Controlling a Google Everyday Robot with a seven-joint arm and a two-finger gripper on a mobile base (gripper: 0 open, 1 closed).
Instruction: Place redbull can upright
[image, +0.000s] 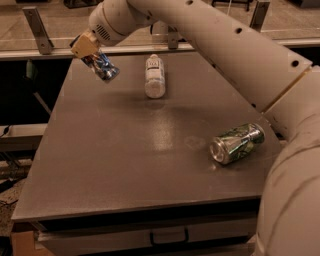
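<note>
While the pale, thick arm (225, 42) reaches from the lower right across the far side of the table (145, 170), its wrist bends down toward the far left corner, where the gripper (96, 57) hangs above the tabletop. Its tan claw is clamped on the redbull can (105, 69), gripping the can's upper end so that the rest of the blue-and-silver body sticks out below and to the right. The can is tilted, neither upright nor flat, and it sits clear of the grey surface, just over the table's left edge near the back. A white bottle (155, 76) lies on its side near the far edge, to the right of the held can and apart from it, with its length running front to back. A green-and-silver can (236, 143) lies on its side near the right edge, close beside the arm's lower segment, with one round end facing forward and left; its body looks crumpled. Whether the cans or the bottle hold anything cannot be told. Under the table's front edge is a drawer with a dark handle (168, 235).
</note>
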